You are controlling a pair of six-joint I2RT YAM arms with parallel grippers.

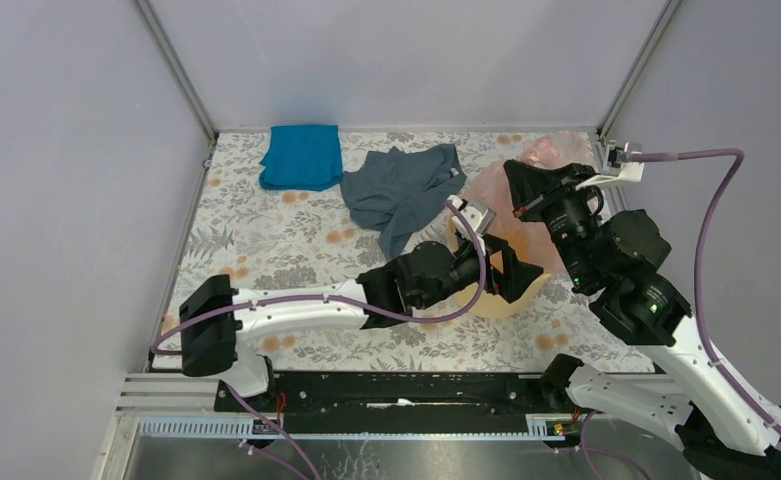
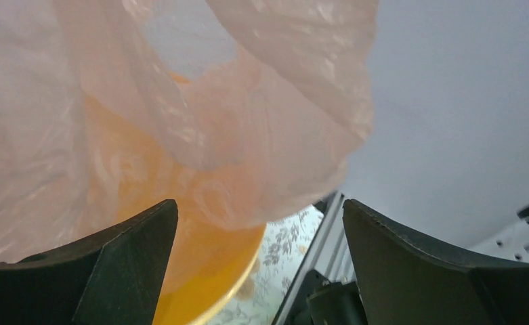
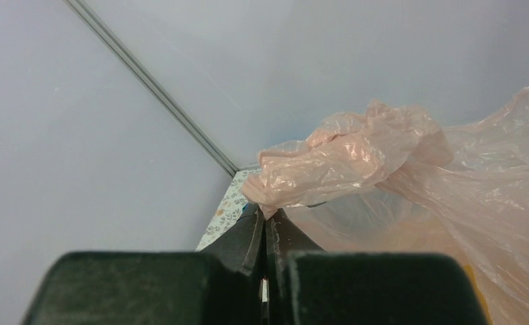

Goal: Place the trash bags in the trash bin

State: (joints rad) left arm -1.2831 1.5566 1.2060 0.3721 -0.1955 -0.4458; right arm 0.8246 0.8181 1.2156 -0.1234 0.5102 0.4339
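Right wrist. A: Where is the trash bag [image 3: 356, 149] hanging?
B: Over the trash bin [image 2: 207, 274], toward the table [image 1: 266, 245]'s right edge; my right gripper [image 3: 267, 218] is pinching it, left gripper [image 2: 258, 208] spread. I'm favouring slow lowering.

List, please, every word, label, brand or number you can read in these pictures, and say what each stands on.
None can be read in any view.
The bag, bin, blue cloth, grey garment and floral table cover carry no print.
No legible label shows on the left arm or the right arm.
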